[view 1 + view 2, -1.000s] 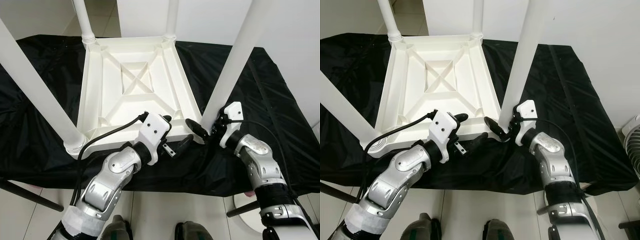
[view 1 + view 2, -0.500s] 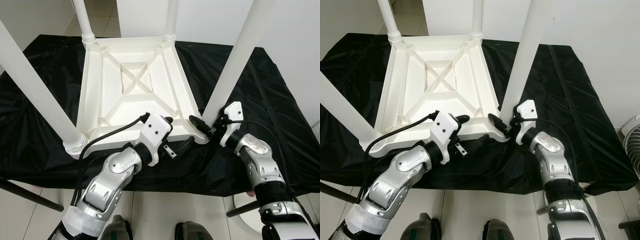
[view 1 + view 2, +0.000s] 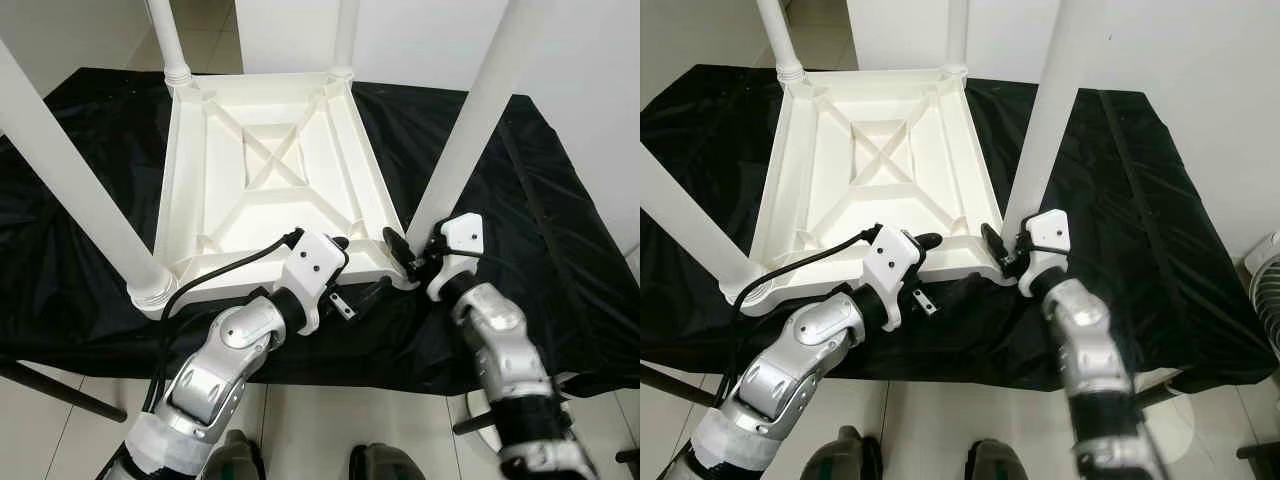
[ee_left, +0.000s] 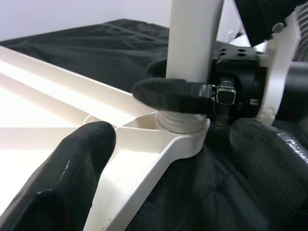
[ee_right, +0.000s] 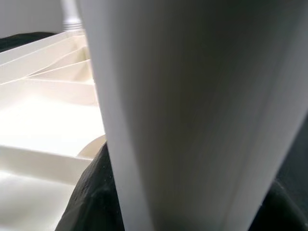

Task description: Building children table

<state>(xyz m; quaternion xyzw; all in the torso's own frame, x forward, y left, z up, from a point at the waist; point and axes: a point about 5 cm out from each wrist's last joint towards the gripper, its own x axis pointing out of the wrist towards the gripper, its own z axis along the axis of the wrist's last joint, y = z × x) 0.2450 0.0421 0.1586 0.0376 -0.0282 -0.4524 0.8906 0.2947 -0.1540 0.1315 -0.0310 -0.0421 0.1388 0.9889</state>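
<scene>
A white plastic children's table (image 3: 181, 170) lies upside down on a black cloth, its legs pointing up. My right gripper (image 3: 413, 248) is at the base of the near right leg (image 3: 470, 120), just above its collar. It is shut on that leg, with one black finger (image 4: 168, 94) across the front and the other behind. In the right wrist view the leg (image 5: 192, 96) stands very close. My left gripper (image 3: 355, 268) is open and straddles the table's near rim beside that corner, one finger (image 4: 72, 178) above the frame and one above the cloth.
The black cloth (image 3: 560, 200) covers the whole work surface, with bare room to the right of the table. Other legs rise at the near left (image 3: 70, 170), far left (image 3: 165, 35) and far right (image 3: 345, 30). A white round object (image 3: 1265, 265) stands on the floor at right.
My right gripper has turned at the base of the near right leg and its forearm has swung nearer to the table. The left arm has hardly moved.
</scene>
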